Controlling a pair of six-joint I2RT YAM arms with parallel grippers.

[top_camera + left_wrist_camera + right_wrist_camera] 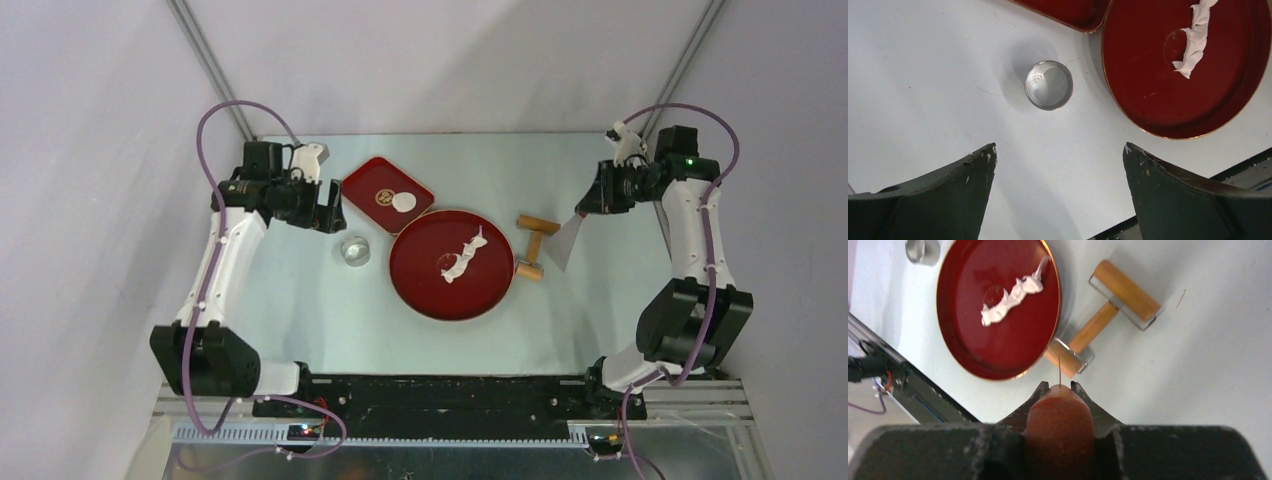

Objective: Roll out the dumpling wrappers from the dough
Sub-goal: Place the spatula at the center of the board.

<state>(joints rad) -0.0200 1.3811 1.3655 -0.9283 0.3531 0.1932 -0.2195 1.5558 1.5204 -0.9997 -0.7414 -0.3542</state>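
White wrapper (404, 201) lies done on small tray (362, 182), ragged dough (462, 256) remains on round tray (430, 292); my left fingers (963, 195) gape empty, right fingers (1036, 401) clamp a scraper (566, 243).

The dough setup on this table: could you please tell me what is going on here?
The right end effector is shut on the wooden handle of a scraper, held to the right of the wooden roller. The left end effector hangs open and empty above the table, near the metal ring cutter. One round dumpling wrapper lies on the rectangular red tray. Only a ragged leftover dough strip lies on the round red tray.
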